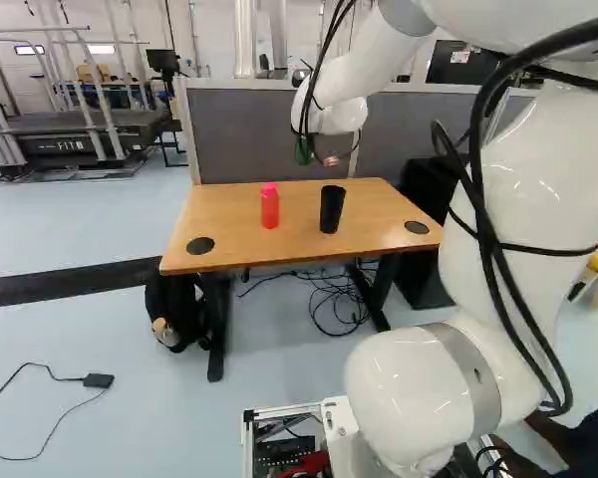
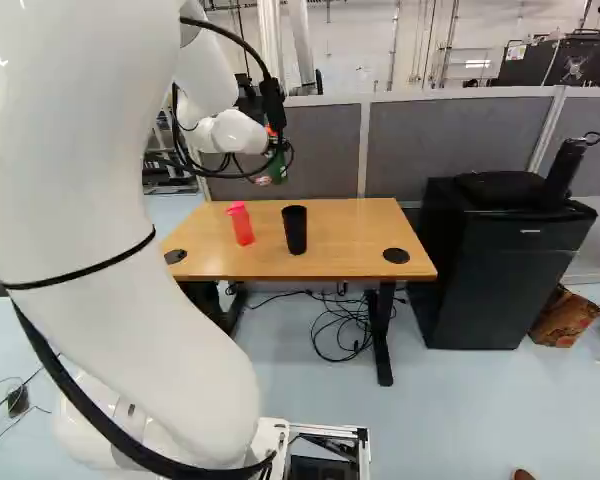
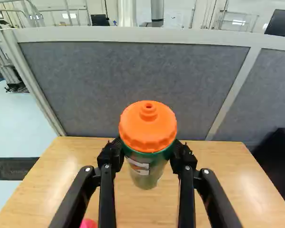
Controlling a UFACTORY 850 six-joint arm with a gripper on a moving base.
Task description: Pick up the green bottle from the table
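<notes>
In the right base view my gripper, partly hidden by the wrist and cables, is up above the table's far side, with the green bottle at it. A bit of the same green bottle shows below the wrist in the left base view. Seen from the wrist, the gripper is shut on the green bottle, one finger against each side just under its orange cap. The bottle hangs clear of the tabletop.
A red bottle with a pink cap and a black cup stand on the table. Behind it runs a grey partition. A black cabinet is at the table's right, and cables lie underneath.
</notes>
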